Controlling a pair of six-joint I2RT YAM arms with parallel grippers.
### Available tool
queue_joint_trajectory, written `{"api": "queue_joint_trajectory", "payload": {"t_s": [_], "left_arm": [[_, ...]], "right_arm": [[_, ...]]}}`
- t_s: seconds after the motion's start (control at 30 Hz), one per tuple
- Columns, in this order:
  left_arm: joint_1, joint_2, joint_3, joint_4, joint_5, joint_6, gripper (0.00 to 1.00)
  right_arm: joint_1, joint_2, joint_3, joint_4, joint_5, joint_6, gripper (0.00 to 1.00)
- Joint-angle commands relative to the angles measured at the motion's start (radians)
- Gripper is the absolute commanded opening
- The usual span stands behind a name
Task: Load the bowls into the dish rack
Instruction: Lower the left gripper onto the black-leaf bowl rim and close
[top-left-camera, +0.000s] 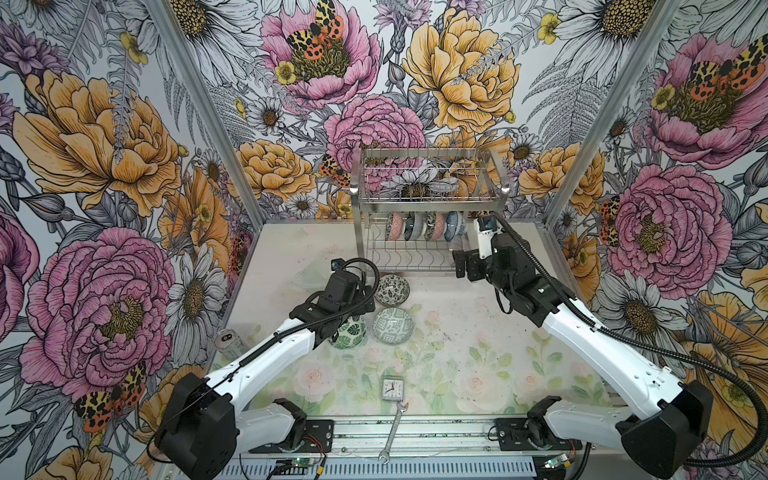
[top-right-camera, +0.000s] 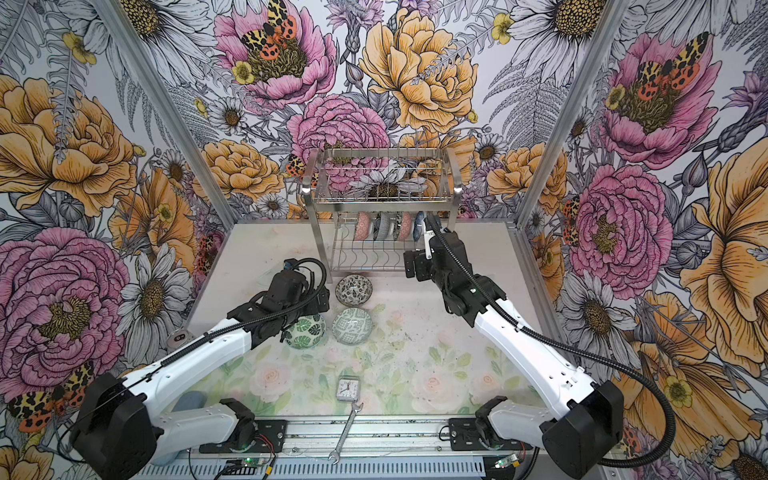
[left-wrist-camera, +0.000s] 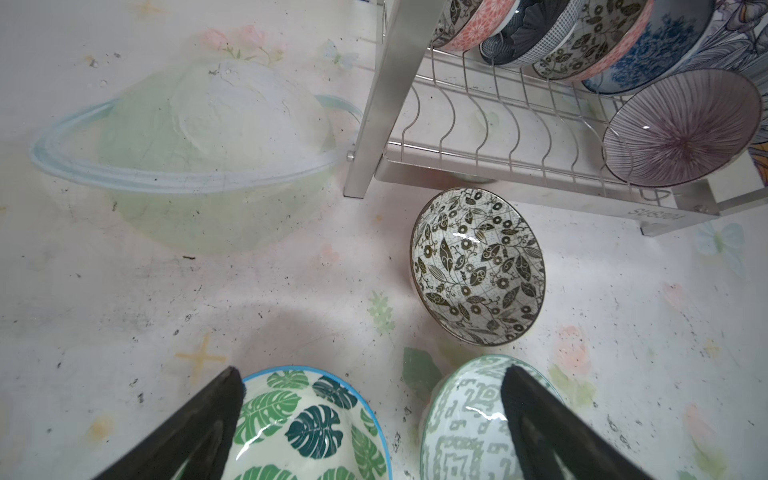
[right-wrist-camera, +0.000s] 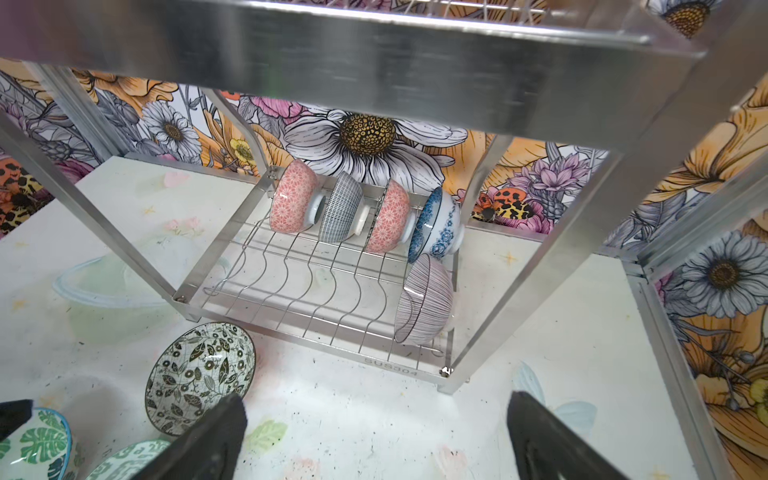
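The steel dish rack (top-left-camera: 428, 199) (top-right-camera: 380, 195) stands at the back of the table. Several bowls lean on its lower tier, among them a pink bowl (right-wrist-camera: 293, 195), a blue-white bowl (right-wrist-camera: 442, 224) and a striped bowl (right-wrist-camera: 424, 303) (left-wrist-camera: 681, 129). Three bowls sit upright on the table: black-white floral (top-left-camera: 392, 289) (left-wrist-camera: 478, 266), grey-green geometric (top-left-camera: 392, 325) (left-wrist-camera: 461, 428) and green leaf (top-left-camera: 348, 331) (left-wrist-camera: 307, 428). My left gripper (left-wrist-camera: 374, 395) hangs open over the leaf and geometric bowls, holding nothing. My right gripper (right-wrist-camera: 374, 419) (top-left-camera: 463, 264) is open and empty at the rack's front right leg.
A faint ringed planet is printed on the tablecloth left of the rack. A can (top-left-camera: 228, 340) lies at the table's left edge. A small clock (top-left-camera: 392, 388) and a wrench (top-left-camera: 392, 432) lie near the front edge.
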Motion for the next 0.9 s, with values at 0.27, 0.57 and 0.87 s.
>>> {"api": "queue_joint_trajectory", "payload": {"t_s": [0.27, 0.57, 0.87], "left_arm": [[0.047, 0.316, 0.176, 0.082, 0.129, 0.061, 0.99], [0.071, 0.498, 0.292, 0.090, 0.210, 0.076, 0.77], [0.071, 0.572, 0.349, 0.103, 0.260, 0.073, 0.51]], "right_arm": [[-0.011, 0.039, -0.015, 0.009, -0.039, 0.063, 1.00], [-0.010, 0.126, 0.021, 0.012, -0.040, 0.074, 1.00], [-0.010, 0.162, 0.051, 0.020, -0.028, 0.067, 1.00]]}}
